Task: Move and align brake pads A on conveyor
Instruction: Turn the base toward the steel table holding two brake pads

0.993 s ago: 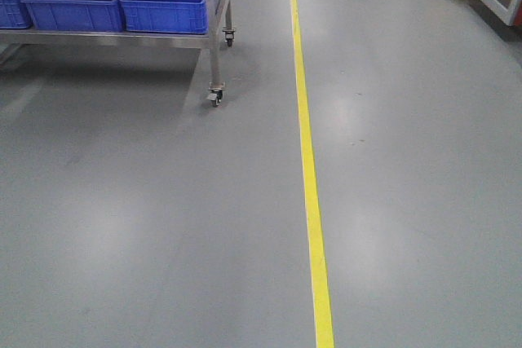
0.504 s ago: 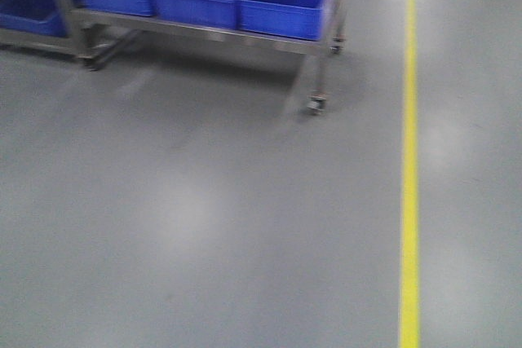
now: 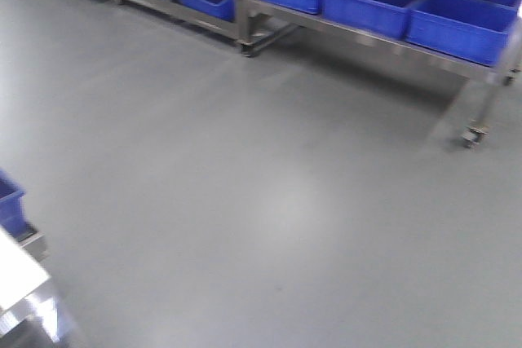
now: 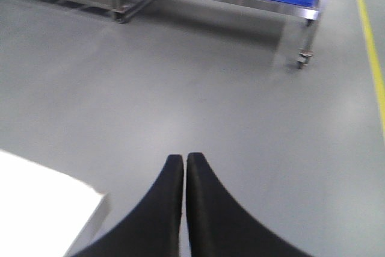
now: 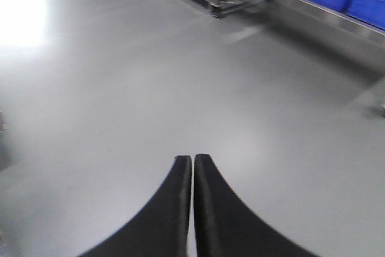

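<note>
Facing floor and blue bins, left gripper and right gripper sit closed, empty; pads, conveyor unseen, nothing started.

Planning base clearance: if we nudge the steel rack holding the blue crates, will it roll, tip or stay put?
Likely rolls: the steel rack stands on small casters, brake state unclear. Tipping seems unlikely: the blue crates sit in one layer on a long frame. Weight uncertain; crate contents are hidden.

Grey floor, blue bins on racks
</note>
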`<state>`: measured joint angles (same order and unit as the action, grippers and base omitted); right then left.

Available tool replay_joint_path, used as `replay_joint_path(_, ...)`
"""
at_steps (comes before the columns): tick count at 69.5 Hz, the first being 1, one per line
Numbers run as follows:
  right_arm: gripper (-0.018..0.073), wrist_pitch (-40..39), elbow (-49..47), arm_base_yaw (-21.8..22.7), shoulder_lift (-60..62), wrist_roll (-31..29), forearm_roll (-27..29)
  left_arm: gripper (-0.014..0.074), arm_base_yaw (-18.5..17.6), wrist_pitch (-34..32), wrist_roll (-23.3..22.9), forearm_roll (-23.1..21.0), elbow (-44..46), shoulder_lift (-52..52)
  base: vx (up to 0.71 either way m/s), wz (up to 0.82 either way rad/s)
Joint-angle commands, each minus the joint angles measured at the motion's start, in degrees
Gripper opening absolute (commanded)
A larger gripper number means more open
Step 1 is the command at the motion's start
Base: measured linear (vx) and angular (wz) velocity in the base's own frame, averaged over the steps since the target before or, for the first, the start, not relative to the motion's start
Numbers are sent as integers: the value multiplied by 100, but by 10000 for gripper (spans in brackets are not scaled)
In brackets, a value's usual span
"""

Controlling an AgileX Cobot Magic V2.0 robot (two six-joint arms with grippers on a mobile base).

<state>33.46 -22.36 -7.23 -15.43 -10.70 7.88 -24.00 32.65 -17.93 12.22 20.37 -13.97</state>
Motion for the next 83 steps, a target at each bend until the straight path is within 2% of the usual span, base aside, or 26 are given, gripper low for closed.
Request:
replay_joint_path(1,-7,-401,-146,1,-50,-34,11,-6,-17,-385,-21,30,144,-54,-2,65)
replay_joint_path(83,-7,-401,-146,1,-50,-34,11,-6,-17,-385,-21,30,144,-54,1,62)
